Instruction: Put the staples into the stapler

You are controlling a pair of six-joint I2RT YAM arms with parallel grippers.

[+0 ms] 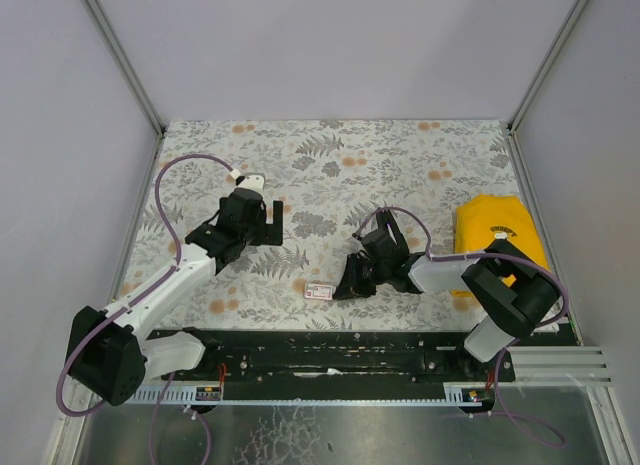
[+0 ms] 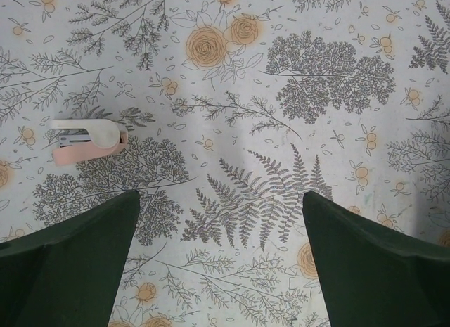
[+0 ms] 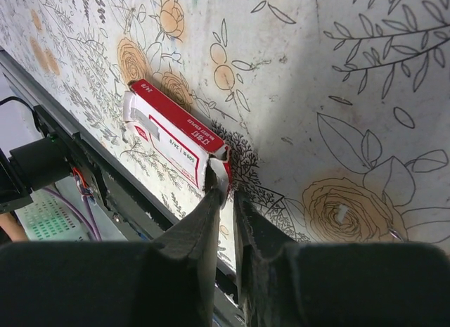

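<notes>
Now 1 stapler, 1 staple box with R gripper closing on it, L gripper open.

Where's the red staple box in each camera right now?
Top external: staple box low centre, beside the right hand.
Left wrist: not in it.
Right wrist: box centre-left, at the hand's tip.
Shared landmark: black rail along the near edge, next to the box.

The floral-patterned table carries a yellow cloth at 3 o'clock, a red-and-white staple box at 6 o'clock, and a pink-and-white stapler toward 9 o'clock.
</notes>
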